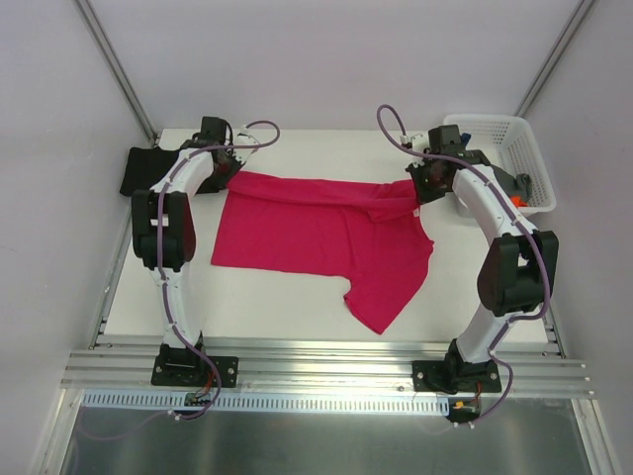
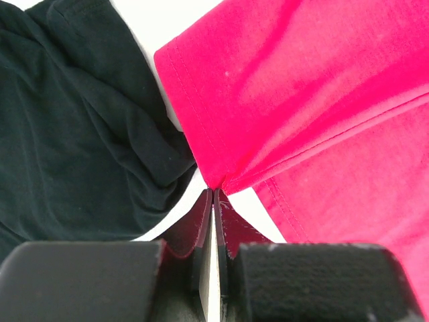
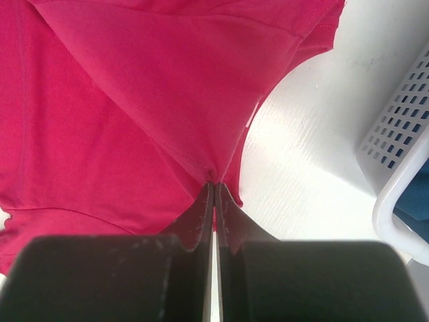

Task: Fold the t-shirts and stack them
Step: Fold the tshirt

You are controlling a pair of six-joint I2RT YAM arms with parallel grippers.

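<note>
The crimson-pink t-shirt (image 1: 316, 237) lies spread on the white table (image 1: 297, 307), one part trailing toward the front. My left gripper (image 1: 229, 170) is shut on its far left corner, seen pinched at the fingertips in the left wrist view (image 2: 214, 191). My right gripper (image 1: 415, 190) is shut on its far right edge, pinched in the right wrist view (image 3: 214, 184). A black t-shirt (image 1: 148, 168) lies bunched at the far left, just beside the left gripper; it also shows in the left wrist view (image 2: 74, 127). Blue and orange cloth shows in the basket.
A white plastic lattice basket (image 1: 499, 148) stands at the far right corner, close behind the right arm; its wall shows in the right wrist view (image 3: 402, 154). An aluminium rail (image 1: 326, 371) runs along the table's near edge.
</note>
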